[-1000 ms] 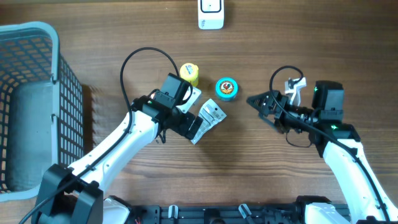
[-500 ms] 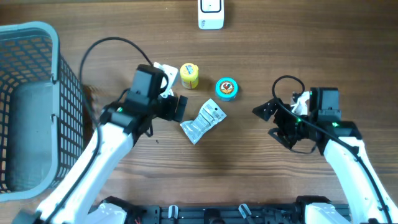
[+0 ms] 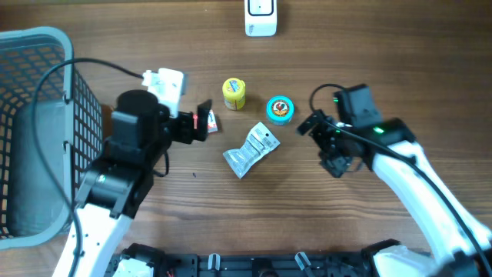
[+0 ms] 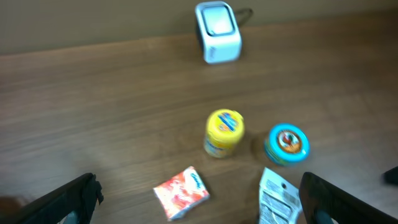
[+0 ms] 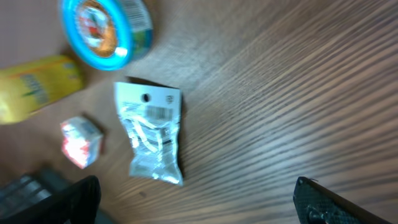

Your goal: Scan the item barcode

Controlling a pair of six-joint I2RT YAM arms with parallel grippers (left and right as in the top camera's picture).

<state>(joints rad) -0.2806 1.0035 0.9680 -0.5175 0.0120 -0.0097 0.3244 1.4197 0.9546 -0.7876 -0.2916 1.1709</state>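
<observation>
Near the middle of the brown wooden tabletop [image 3: 400, 54]: a clear crinkled plastic pouch [image 3: 251, 150] with a white header card, lying flat and askew, touched by neither arm. On that header card, facing up and clearest in the right wrist view: a small printed barcode [image 5: 159, 112].

Just past the pouch toward the far edge: a round teal tin [image 3: 280, 108] with an orange picture on its lid. Beside the tin, on the side of the left edge: a small yellow bottle [image 3: 234, 92], close by but not touching.

Flat on the wood, toward the left edge from the pouch: a small red-and-white packet [image 3: 210, 121].

At the middle of the far edge, well apart from the pouch: a white boxy barcode scanner [image 3: 260, 17].

Along the left edge: a grey plastic mesh basket [image 3: 81, 92].

Left jaws: spread wide and empty, between the basket and the yellow bottle. From above, fingertips right next to the red-and-white packet. In the left wrist view, black fingers [image 4: 59, 200] in the two lower corners, the packet between them on the wood, no contact to be seen.

Right jaws: likewise spread wide, holding nothing, on the right-edge side of the pouch and near the teal tin, apart from both. In the right wrist view, black fingers [image 5: 59, 202] at the lower corners, the pouch lying ahead between them.
</observation>
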